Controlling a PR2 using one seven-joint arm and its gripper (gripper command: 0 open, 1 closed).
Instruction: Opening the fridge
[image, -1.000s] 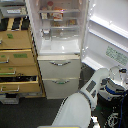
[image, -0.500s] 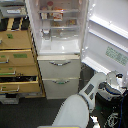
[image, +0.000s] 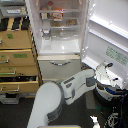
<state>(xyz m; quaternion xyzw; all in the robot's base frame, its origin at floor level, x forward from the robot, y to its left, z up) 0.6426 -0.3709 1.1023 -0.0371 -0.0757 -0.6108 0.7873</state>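
Because the upper door (image: 107, 37) already stands swung wide toward the exterior view's right, the fridge (image: 60, 47) shows its lit interior, so the opening looks largely done. The arm (image: 75, 85) reaches across in front of the fridge's lower drawers toward the bottom edge of that door, probably because pushing there holds it open. The end effector (image: 106, 67) sits just beside the door's lower edge, near its green sticker (image: 116, 54); I cannot tell whether its fingers are apart or together, or whether it touches the door. The fridge is tall and white, with shelves carrying small items and a silver bar handle (image: 59, 64) below. A wooden drawer cabinet (image: 17, 60) stands just beside the fridge, one lower drawer pulled out.
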